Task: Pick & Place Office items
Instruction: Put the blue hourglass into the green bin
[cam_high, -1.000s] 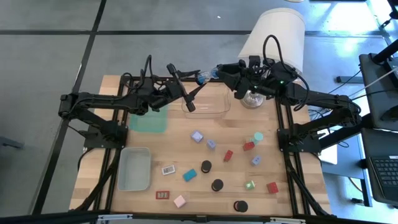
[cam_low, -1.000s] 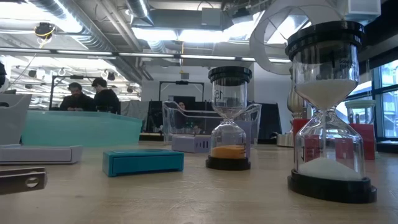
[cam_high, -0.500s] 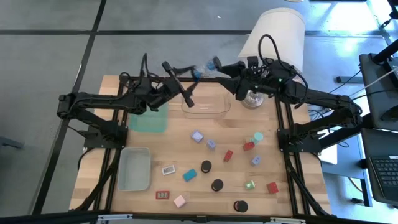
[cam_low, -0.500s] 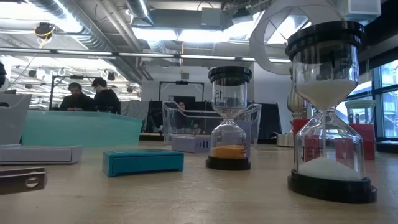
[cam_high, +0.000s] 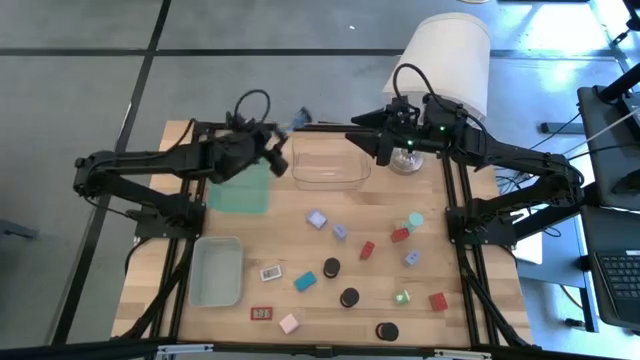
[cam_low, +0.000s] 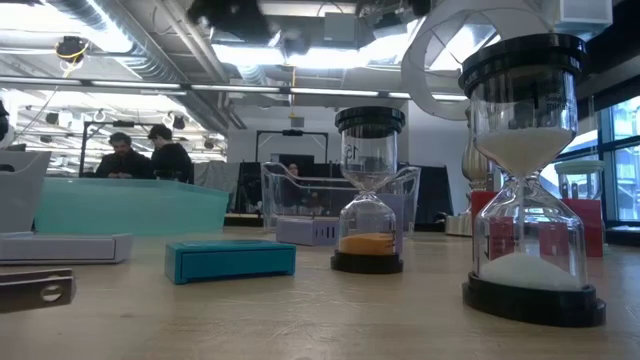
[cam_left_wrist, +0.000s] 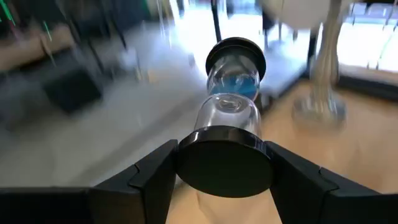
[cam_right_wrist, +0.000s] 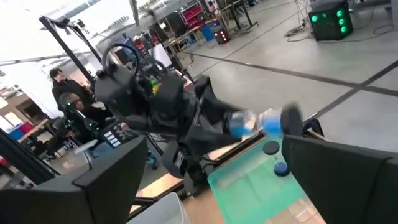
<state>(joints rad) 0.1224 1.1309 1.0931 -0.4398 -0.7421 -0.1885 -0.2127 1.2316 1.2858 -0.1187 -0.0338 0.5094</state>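
Overhead, the left pincer (cam_left_wrist: 225, 167) hangs above the back-left of the worktop (cam_high: 300, 245), over the far edge of the green tray (cam_high: 240, 192). It is clenched on one black end cap of a blue-sand hourglass (cam_left_wrist: 231, 87), which juts out lengthwise beyond the fingers. Gripping the cap rather than the glass likely gives a firm, safe hold for carrying it.

Below sits the grey tray (cam_high: 217, 272), and at the back centre the clear tray (cam_high: 330, 167); both look empty. The rest of the office items lie loose on the bare wood between the arms, probably awaiting sorting:
- Three black round caps, one being (cam_high: 331, 267).
- Three lilac blocks.
- Three red blocks, one being (cam_high: 438, 301).
- One teal block (cam_high: 305, 281).
- One each of the pink block, green block and teal round cap.
- Two flat labelled rectangles.

Farther right, the right pincer (cam_right_wrist: 211, 193) hovers near the clear tray's right end, fingers spread wide and grasping nothing. The white-shaded lamp (cam_high: 440, 50) stands behind it.
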